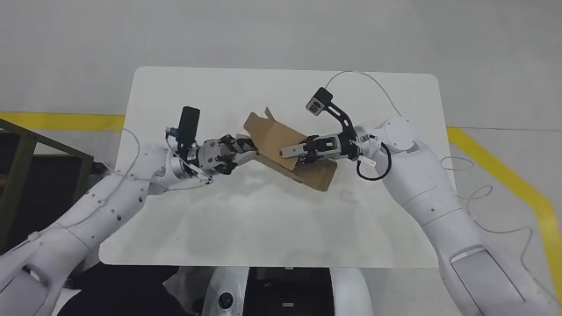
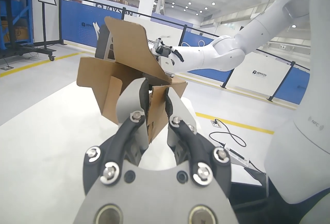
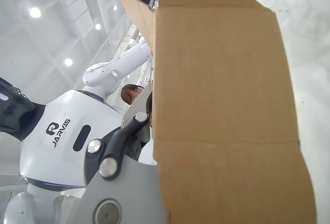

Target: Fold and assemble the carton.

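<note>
A brown cardboard carton (image 1: 263, 130), partly folded with its flaps standing open, hangs tilted above the middle of the white table (image 1: 263, 219). My left gripper (image 1: 239, 151) is closing on its left end. In the left wrist view that gripper (image 2: 154, 88) is still slightly open around a lower flap, with the carton (image 2: 129, 49) spreading above it. My right gripper (image 1: 294, 151) grips the carton from the right side. In the right wrist view one finger (image 3: 140, 104) presses against a carton (image 3: 219, 80) wall; the other finger is hidden behind the panel.
Bare table (image 2: 51, 127) surface lies all round under the carton. A dark green rack (image 1: 18, 149) stands off the table's left edge. A yellow floor line (image 1: 492, 154) runs past the right side.
</note>
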